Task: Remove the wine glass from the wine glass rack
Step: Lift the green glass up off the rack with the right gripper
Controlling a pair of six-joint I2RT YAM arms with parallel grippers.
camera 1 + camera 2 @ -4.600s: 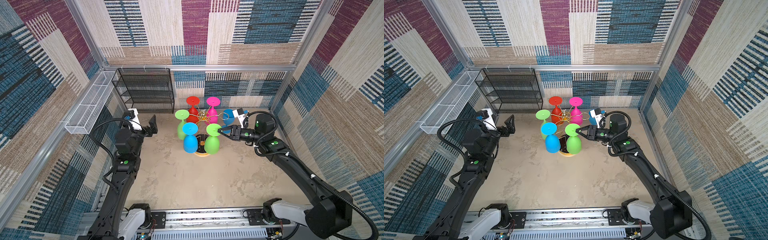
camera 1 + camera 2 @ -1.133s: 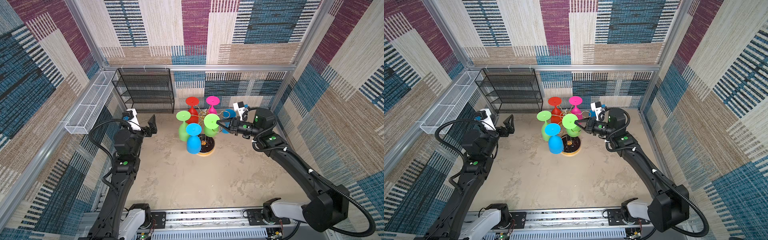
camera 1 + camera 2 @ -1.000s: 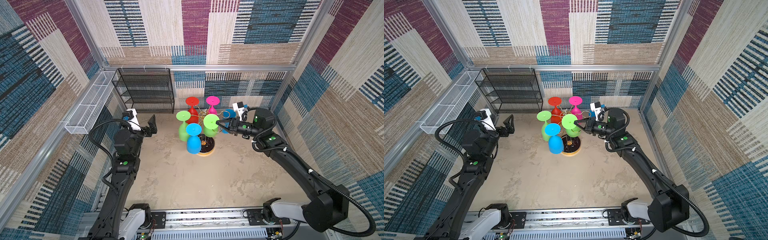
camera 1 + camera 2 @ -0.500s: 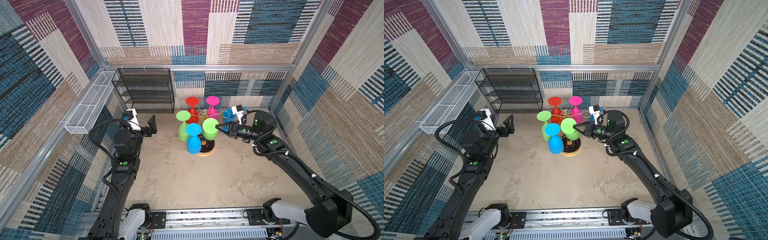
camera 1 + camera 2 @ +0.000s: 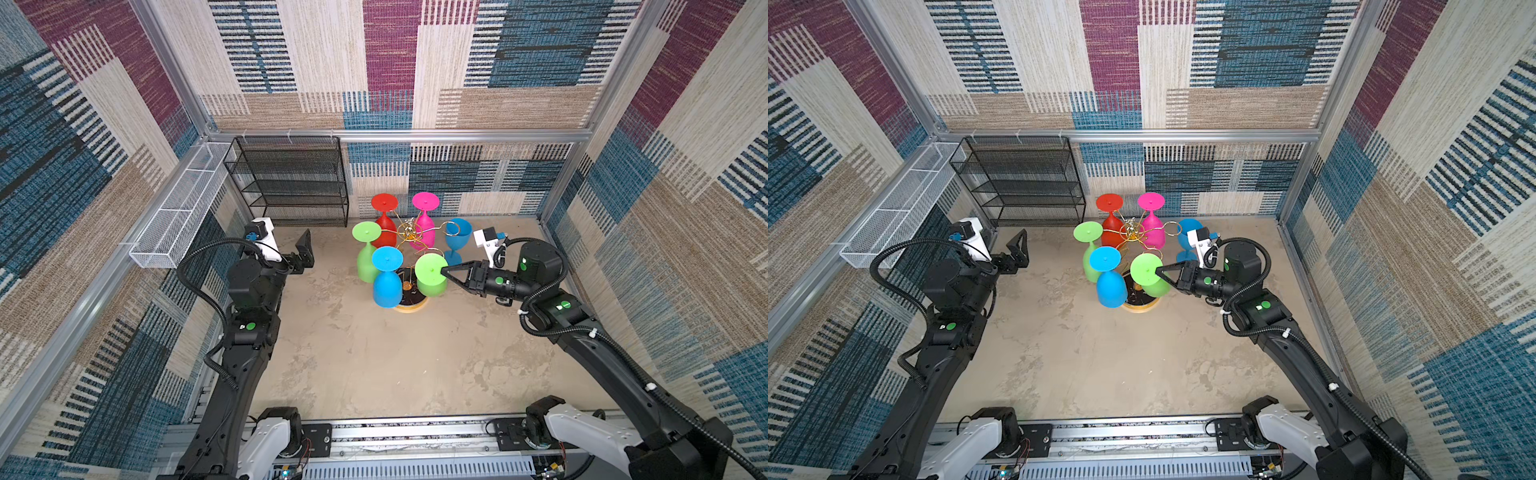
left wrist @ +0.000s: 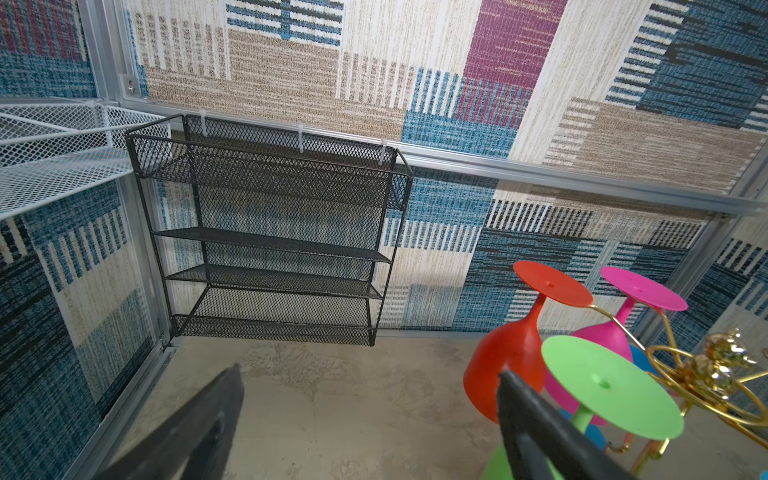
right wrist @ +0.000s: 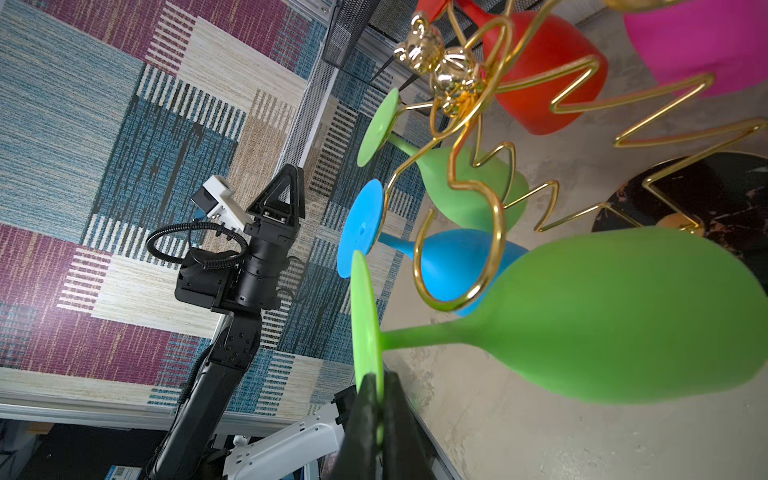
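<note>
The wine glass rack [image 5: 409, 232] [image 5: 1133, 230], gold wire on a round black base, stands at the middle back. My right gripper [image 5: 443, 271] [image 5: 1157, 272] [image 7: 376, 386] is shut on the foot rim of a green wine glass [image 5: 431, 276] [image 5: 1147, 272] [image 7: 623, 316], held upside down at the rack's front right. In the right wrist view its stem runs just outside the nearest gold ring [image 7: 457, 266]. Red [image 5: 384, 220], pink [image 5: 426, 220], green [image 5: 365, 255] and blue [image 5: 386, 278] glasses hang on the rack. My left gripper [image 5: 302, 253] [image 6: 370, 372] is open and empty, left of the rack.
A blue glass [image 5: 457, 241] stands upright on the floor right of the rack, close to my right wrist. A black mesh shelf unit [image 5: 291, 183] is against the back wall and a long white mesh basket [image 5: 183, 212] hangs on the left wall. Patterned walls enclose the floor.
My right gripper has carried the green glass a little toward the front. The left arm has not moved.
</note>
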